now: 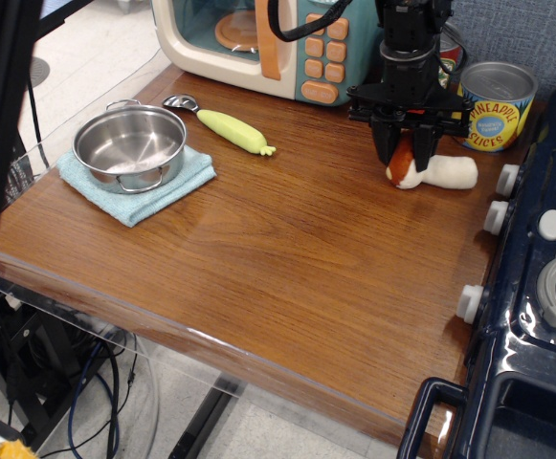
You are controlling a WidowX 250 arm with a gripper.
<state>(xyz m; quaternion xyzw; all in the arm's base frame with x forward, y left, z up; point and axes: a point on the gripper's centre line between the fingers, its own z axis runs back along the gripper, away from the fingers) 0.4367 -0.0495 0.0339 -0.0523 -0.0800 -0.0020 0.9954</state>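
Note:
A plush toy mushroom [440, 171] with a brown cap and white stem lies on its side on the wooden table [287, 258], near the back right. My black gripper [405, 156] comes down from above and is shut on the mushroom's brown cap. The stem sticks out to the right toward the toy stove [536, 277]. A pineapple slices can [493, 105] stands just behind the mushroom, and a red can is partly hidden behind my arm.
A toy microwave [258, 43] stands at the back. A yellow-handled spoon [225, 126] lies in front of it. A steel pot [129, 145] sits on a blue cloth [139, 182] at the left. White stove knobs [498, 215] line the right edge.

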